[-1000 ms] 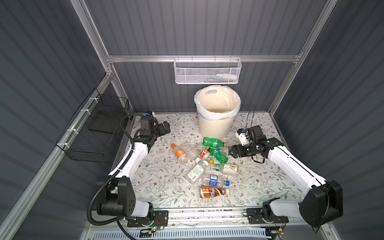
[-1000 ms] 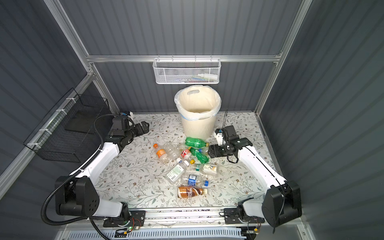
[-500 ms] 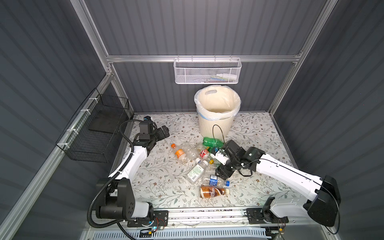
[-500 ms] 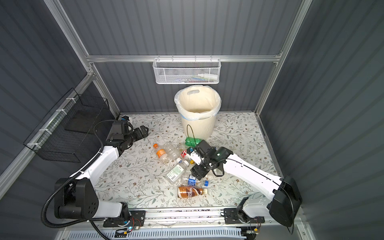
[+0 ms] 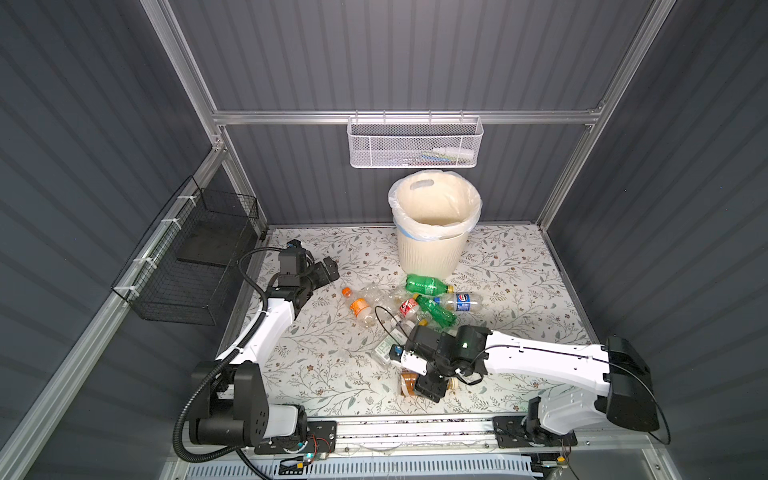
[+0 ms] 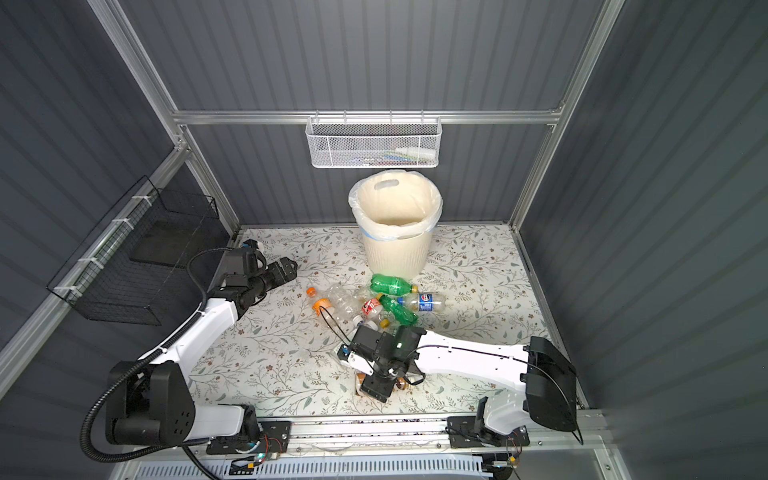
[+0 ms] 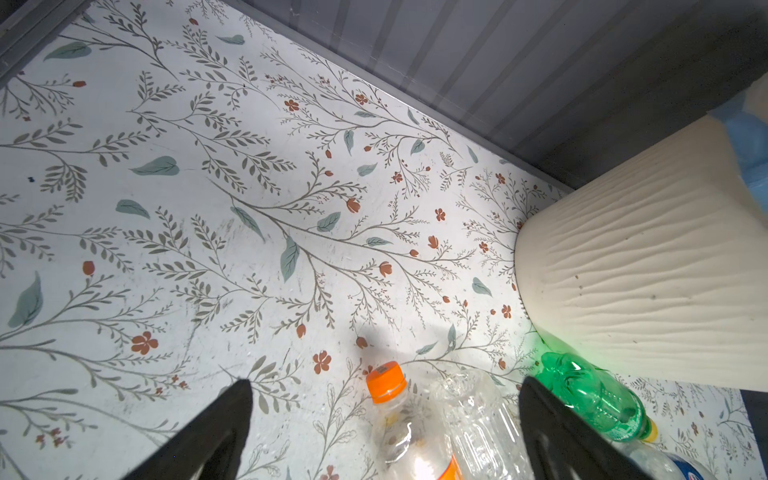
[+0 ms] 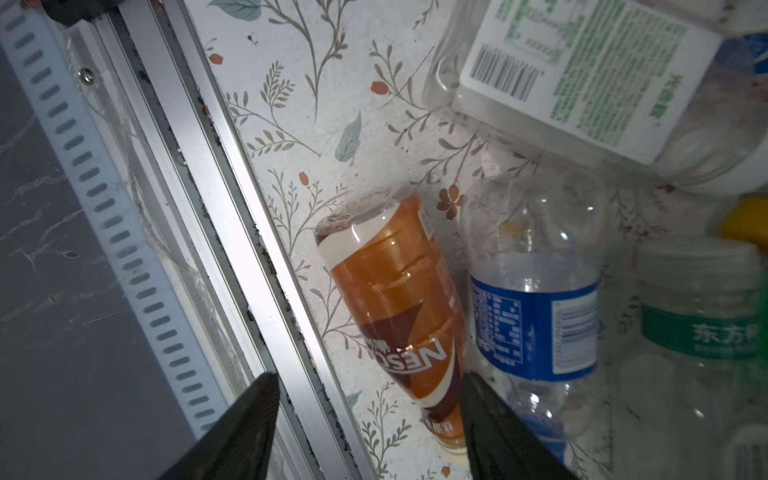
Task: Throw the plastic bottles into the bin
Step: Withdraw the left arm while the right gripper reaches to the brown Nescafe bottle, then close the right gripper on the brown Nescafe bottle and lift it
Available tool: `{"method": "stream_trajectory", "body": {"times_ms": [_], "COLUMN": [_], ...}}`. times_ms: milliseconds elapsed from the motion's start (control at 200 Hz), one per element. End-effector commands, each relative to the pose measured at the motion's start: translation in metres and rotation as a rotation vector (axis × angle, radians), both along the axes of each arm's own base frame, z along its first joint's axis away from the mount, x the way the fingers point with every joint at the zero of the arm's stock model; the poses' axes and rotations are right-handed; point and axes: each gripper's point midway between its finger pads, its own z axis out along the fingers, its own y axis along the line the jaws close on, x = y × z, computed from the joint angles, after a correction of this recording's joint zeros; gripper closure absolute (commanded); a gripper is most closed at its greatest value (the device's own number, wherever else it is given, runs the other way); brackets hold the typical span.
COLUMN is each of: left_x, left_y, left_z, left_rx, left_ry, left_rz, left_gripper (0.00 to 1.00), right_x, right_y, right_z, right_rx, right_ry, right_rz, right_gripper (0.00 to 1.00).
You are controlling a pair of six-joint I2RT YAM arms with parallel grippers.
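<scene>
The bottles [image 5: 409, 307] lie in a loose heap on the floral surface [image 5: 324, 365], in front of the bin [image 5: 432, 253]. The bin stands upright at the back, near the wall. A green bottle [image 5: 424, 284] lies on its side just beside the bin's foot.

The right tool [image 5: 429, 386] points down at the near edge of the heap, over a brown bottle [image 5: 408, 382]. This bottle lies on its side close to the front rail [image 8: 232, 232]. In the right wrist view the right tool [image 8: 368, 376] has its jaws apart, one on each side of the brown bottle [image 8: 395, 299]. One finger sits at the bottle's side, in the gap toward a blue-label bottle [image 8: 536, 316]. The other is clear of the bottle, above the rail. The right tool is not gripping anything.

The left tool [image 5: 328, 270] hangs above the surface at the left, near the heap's left end, with its jaws wide and empty. In its wrist view an orange-cap bottle [image 7: 386, 382] and the green bottle [image 7: 590, 395] lie ahead, with the bin [image 7: 644, 270] beside them.
</scene>
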Motion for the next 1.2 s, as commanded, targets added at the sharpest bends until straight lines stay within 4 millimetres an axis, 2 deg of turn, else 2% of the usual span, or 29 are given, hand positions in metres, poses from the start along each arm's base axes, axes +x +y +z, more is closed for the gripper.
{"method": "stream_trajectory", "body": {"times_ms": [0, 315, 585, 695, 861, 976, 1196], "left_x": [-0.004, -0.007, -0.006, -0.005, -0.003, -0.003, -0.002], "left_y": [0.001, 0.003, 0.005, 0.004, 0.003, 0.003, 0.003], "left_z": [0.009, 0.009, 0.007, 0.006, 0.004, 0.003, 0.000], "left_rx": [-0.019, -0.008, 0.000, -0.003, -0.002, -0.002, -0.003], "left_ry": [-0.029, -0.024, -0.017, -0.014, -0.009, -0.006, -0.001], "left_rz": [0.004, 0.009, 0.014, 0.012, 0.011, 0.011, 0.012], "left_gripper": [0.00, 0.00, 0.00, 0.00, 0.00, 0.00, 0.00], "right_x": [-0.002, 0.006, 0.005, 0.005, 0.008, 0.007, 0.019], "right_y": [-0.001, 0.002, -0.006, -0.008, -0.007, -0.007, -0.002], "right_z": [-0.012, -0.036, -0.062, -0.071, -0.073, -0.073, -0.051], "right_rx": [-0.027, -0.061, -0.114, -0.129, -0.136, -0.136, -0.084], "right_ry": [-0.013, -0.054, -0.051, -0.056, -0.069, -0.069, -0.135], "right_rz": [0.009, 0.049, 0.083, 0.088, 0.091, 0.093, 0.059], "right_gripper": [0.29, 0.30, 0.30, 0.27, 0.26, 0.31, 0.42]}}
